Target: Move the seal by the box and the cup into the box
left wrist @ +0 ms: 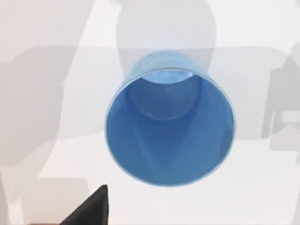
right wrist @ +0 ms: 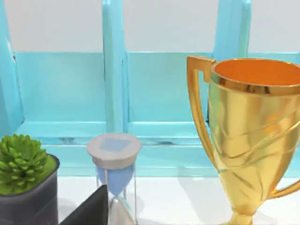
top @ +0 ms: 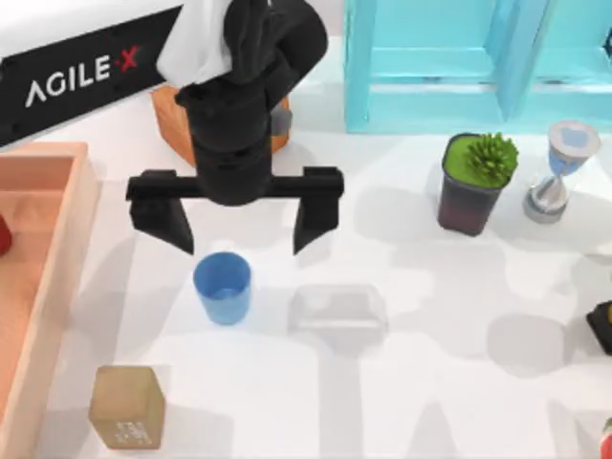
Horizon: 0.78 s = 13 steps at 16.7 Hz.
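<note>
On the table's left edge I see the box (top: 81,206), with a small red thing (top: 4,234) just inside its far left. The seal (top: 126,405) sits near the front, just beside the box's wall, its speckled face turned toward the front edge. The cup (top: 223,287) stands upright on the bare table, right of the box and back from the seal, well apart from both. My left gripper (top: 239,234) hangs just behind the cup with its fingers spread wide, holding nothing; from the left wrist I look straight down into the cup's mouth (left wrist: 168,126). The arm reaches in from the back, over an orange wood-grain cube (top: 172,120). Further right stand a turquoise frame (top: 440,86), a potted plant (top: 476,182) and an hourglass (top: 559,172). The right wrist faces a gold trophy (right wrist: 255,136); I cannot tell that claw's state.
</note>
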Available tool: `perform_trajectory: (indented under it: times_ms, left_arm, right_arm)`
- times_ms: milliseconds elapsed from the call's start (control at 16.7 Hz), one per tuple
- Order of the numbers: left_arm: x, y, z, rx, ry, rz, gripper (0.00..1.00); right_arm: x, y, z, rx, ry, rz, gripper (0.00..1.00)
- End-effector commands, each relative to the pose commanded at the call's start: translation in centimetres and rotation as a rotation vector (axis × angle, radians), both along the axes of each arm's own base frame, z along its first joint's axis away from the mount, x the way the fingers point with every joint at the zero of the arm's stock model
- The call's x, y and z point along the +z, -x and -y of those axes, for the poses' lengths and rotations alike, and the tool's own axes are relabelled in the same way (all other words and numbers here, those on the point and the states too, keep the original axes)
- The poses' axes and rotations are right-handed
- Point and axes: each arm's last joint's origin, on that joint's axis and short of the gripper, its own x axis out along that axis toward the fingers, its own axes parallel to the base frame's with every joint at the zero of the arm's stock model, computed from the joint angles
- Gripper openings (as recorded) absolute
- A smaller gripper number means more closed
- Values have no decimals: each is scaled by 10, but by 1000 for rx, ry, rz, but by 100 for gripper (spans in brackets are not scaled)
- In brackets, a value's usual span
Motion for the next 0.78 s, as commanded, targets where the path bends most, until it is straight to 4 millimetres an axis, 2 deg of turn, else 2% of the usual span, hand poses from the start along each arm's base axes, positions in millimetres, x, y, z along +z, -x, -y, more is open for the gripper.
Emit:
perform_trajectory:
  times_ms: [360, 780]
  left_arm:
    - [-5, -2, -1, 3, 0, 0, 100]
    - [-68, -2, 2, 0, 3, 4, 100]
  right_arm:
    - [0, 0, 0, 0, 0, 0, 100]
    - [0, 0, 0, 0, 0, 0, 100]
